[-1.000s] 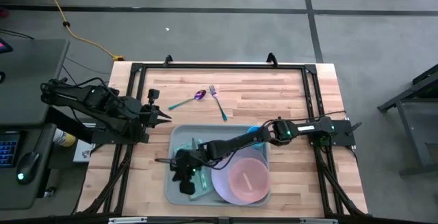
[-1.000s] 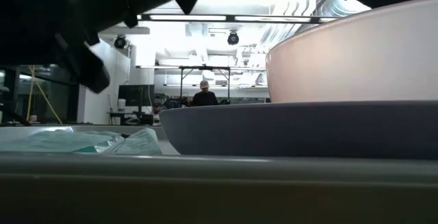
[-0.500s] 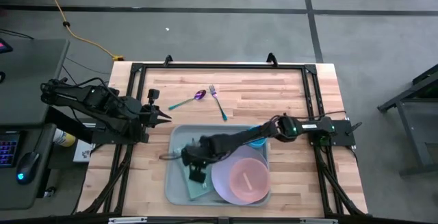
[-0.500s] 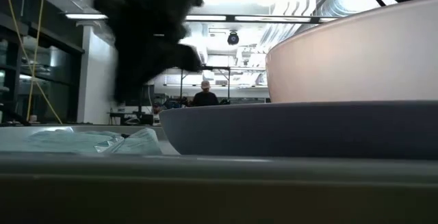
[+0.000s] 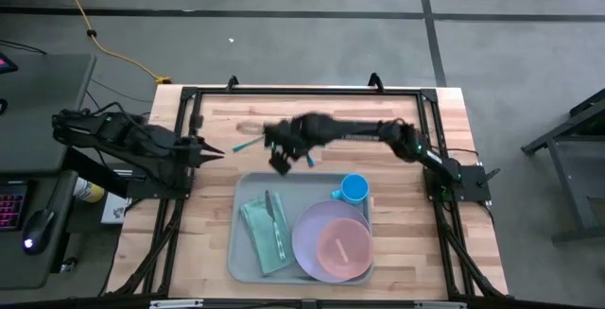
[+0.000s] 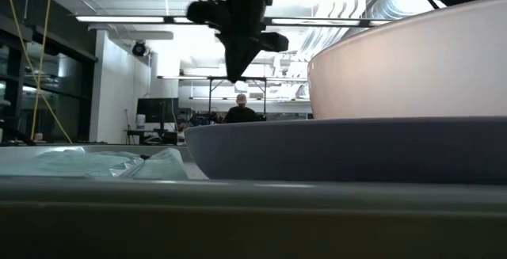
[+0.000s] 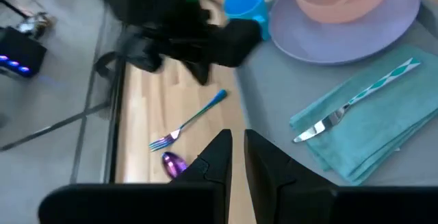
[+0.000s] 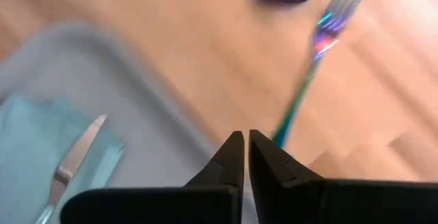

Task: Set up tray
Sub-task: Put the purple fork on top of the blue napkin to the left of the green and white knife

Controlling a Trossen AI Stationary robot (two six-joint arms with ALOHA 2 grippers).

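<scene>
Over on the left, the left pincer (image 5: 216, 151) waits at the surface's (image 5: 397, 120) edge, its fingers (image 7: 217, 157) pressed nearly together, nothing between them. Next along, the purple spoon and the fork (image 7: 188, 120) lie loose on the bare wood, and the right pincer (image 5: 281, 162) hangs above them, fingers (image 8: 231, 157) all but touching, holding nothing. Below that sits the tray (image 5: 243, 257), near the front edge of the surface. On it, from its left end: a teal napkin (image 5: 264, 235) with a knife (image 5: 275, 219) on top, then the lavender plate (image 5: 304, 246) carrying a pink bowl (image 5: 340, 247), and a blue cup (image 5: 354, 189) at the far right corner. That tray looks stiff, smooth plastic and is now loaded, so it's probably best taken by the raised rim and kept level.
</scene>
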